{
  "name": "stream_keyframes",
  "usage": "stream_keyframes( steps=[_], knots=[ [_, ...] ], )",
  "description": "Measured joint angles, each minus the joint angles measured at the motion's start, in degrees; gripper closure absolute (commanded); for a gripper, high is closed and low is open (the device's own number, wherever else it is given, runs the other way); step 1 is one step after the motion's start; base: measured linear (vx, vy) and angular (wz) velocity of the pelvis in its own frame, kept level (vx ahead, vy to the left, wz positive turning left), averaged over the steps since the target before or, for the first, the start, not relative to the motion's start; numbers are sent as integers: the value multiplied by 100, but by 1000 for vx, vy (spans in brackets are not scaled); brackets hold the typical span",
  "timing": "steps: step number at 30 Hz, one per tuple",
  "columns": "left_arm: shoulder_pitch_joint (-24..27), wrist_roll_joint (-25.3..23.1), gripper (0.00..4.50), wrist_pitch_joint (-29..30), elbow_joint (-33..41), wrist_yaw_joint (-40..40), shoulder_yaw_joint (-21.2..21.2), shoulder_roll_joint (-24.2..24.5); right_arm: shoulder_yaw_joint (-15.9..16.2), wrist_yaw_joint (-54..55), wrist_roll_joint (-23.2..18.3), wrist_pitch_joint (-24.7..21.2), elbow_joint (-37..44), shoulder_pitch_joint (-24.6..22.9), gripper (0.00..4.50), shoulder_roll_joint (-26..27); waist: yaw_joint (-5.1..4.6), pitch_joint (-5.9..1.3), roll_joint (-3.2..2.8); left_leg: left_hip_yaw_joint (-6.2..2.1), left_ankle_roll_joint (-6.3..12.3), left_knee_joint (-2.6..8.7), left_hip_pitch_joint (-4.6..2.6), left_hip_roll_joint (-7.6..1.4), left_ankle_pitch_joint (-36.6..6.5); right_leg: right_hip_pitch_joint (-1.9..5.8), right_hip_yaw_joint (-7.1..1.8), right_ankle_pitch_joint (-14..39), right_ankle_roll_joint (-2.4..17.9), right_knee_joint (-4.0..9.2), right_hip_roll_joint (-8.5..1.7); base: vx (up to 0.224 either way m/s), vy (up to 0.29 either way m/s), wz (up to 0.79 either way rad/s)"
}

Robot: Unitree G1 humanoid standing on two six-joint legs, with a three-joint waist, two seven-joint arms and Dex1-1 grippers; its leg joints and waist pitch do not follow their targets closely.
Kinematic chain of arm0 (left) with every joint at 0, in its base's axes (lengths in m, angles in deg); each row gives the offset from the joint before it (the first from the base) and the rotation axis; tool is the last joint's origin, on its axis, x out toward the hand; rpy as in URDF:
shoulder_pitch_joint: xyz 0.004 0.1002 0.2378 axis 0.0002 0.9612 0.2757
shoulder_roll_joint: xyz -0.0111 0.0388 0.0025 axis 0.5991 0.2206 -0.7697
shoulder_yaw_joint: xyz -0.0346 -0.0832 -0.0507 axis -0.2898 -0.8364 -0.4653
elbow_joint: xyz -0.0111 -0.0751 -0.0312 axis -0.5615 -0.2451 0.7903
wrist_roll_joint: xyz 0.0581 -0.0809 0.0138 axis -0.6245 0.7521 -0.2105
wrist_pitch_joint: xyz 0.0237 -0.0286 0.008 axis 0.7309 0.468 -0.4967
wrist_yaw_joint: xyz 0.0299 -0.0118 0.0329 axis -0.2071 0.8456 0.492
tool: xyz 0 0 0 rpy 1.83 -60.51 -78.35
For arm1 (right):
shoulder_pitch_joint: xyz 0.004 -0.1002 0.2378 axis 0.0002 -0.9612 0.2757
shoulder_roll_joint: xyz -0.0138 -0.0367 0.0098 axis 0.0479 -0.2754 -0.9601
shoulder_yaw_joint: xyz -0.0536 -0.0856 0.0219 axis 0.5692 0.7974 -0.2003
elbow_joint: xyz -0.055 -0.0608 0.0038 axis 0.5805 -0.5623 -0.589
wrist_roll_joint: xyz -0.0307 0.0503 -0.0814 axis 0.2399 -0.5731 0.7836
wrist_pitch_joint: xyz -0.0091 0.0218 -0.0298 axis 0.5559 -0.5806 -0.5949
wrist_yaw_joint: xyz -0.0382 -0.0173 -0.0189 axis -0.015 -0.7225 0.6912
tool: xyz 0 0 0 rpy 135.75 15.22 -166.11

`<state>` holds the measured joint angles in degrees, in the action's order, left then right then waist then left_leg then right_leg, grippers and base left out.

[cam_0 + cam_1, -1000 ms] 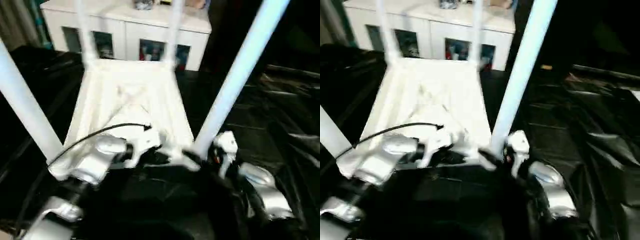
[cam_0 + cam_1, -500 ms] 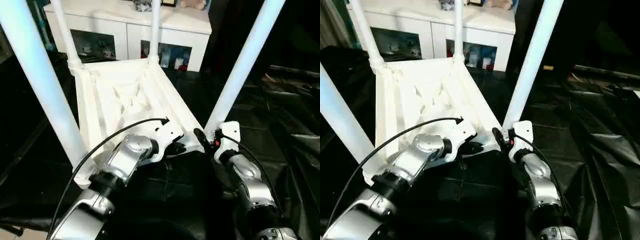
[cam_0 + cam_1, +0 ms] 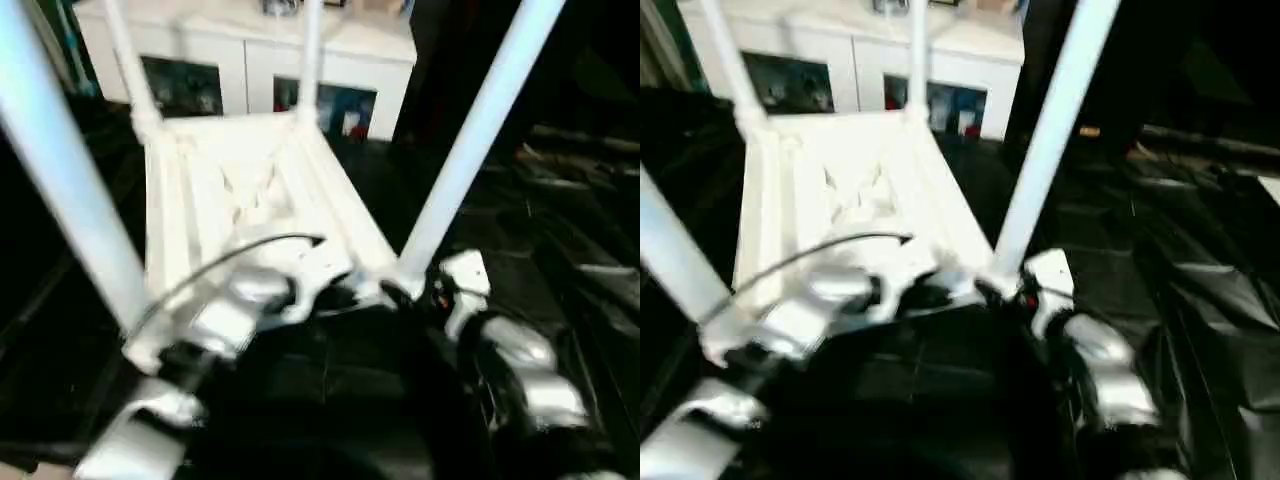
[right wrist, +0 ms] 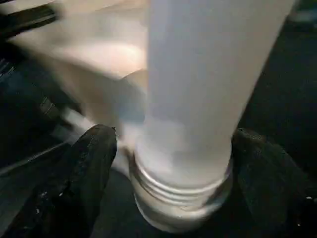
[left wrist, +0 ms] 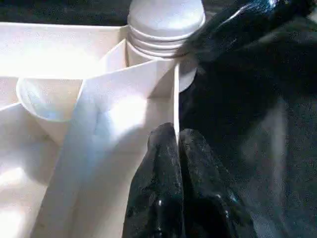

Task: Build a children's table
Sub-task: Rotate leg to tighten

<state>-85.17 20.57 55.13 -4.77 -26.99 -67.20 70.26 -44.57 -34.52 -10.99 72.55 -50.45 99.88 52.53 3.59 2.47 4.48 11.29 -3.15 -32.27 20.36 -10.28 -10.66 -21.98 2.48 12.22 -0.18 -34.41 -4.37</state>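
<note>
Table: the small white plastic children's table (image 3: 250,190) lies upside down on the black-cloth-covered work table (image 3: 560,250), ribbed underside up, four long white tapered tube legs pointing upward.
Near right leg: this white tube leg (image 3: 470,150) rises toward 1 o'clock from its round corner socket (image 3: 400,285); its ribbed collar sits in the socket.
Near left leg: a second white leg (image 3: 60,170) crosses the head view at 9 to 10 o'clock.
Left gripper: the left gripper (image 5: 177,144), two black fingers pressed together, pinches the thin near edge wall of the table just beside that socket.
Right gripper: the right gripper (image 4: 173,163) stands spread, one black finger (image 4: 84,168) on either side of the near right leg's base, with gaps to the tube.
Background: a white cabinet with glass doors (image 3: 270,70) stands at 12 o'clock beyond the table.
</note>
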Motion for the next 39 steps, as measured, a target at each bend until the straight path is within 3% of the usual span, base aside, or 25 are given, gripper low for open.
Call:
stream_keyframes(
  steps=[6,9,22,29,35,39],
  knots=[
    [140,232,450,-119,291,-789,-3,366,242,-536,-57,-61,204,-18,72,-69,49,3,-3,8,29,-11,57,1,14,-30,-2,0,7,23,-4,0,0,0],
    [140,254,450,-163,286,-823,1,432,284,-651,-77,-151,284,-62,72,-141,62,4,-1,13,34,-13,59,4,11,-30,-5,0,7,26,-7,0,0,0],
    [140,300,450,-180,250,-888,-11,472,323,-767,-131,-231,285,-93,170,-154,86,6,1,13,34,-14,49,1,12,-30,-2,0,7,12,-6,0,0,0],
    [141,296,450,-203,221,-827,-16,442,259,-615,-122,-221,234,-97,177,-14,75,7,4,13,34,-21,45,-1,13,-30,-4,0,7,0,-6,0,0,0],
    [-92,28,450,10,-271,88,-101,-131,-134,852,34,-142,-364,180,178,690,-39,9,5,13,2,-28,-18,1,-3,11,-12,2,1,-4,-7,0,0,0],
    [-331,-132,450,202,-662,844,-159,-666,-313,1811,247,-28,-678,367,178,997,-20,9,-4,11,2,-27,-20,5,-2,13,-16,5,-4,3,-9,0,0,0]
  ],
)
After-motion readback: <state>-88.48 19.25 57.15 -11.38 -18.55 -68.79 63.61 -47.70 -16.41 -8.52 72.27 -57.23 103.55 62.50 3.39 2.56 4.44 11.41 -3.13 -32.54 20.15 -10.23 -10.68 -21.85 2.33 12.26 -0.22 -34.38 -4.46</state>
